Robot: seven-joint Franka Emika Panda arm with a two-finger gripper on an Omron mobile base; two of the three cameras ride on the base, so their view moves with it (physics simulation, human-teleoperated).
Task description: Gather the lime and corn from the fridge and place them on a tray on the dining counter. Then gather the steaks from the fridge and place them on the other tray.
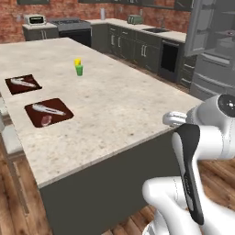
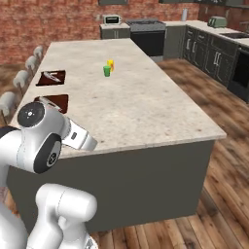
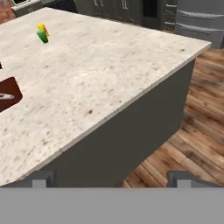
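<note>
On the table (image 1: 114, 105) you see one steak (image 1: 46, 120) lying on the near tray (image 1: 49, 112), beside a silver utensil (image 1: 48, 109). The far tray (image 1: 23, 84) holds another utensil. A green cup (image 1: 79, 69) stands well apart from both trays. The fridge (image 1: 213, 46) is open behind. Your end effector (image 3: 112, 178) is open and holds nothing, near the table edge.

Green cup (image 1: 79, 70) beside yellow cup (image 1: 77, 62); toaster (image 1: 135, 19) far back

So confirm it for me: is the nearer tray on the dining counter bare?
No: in the left base view the nearer tray holds a steak beside a silver utensil.
</note>
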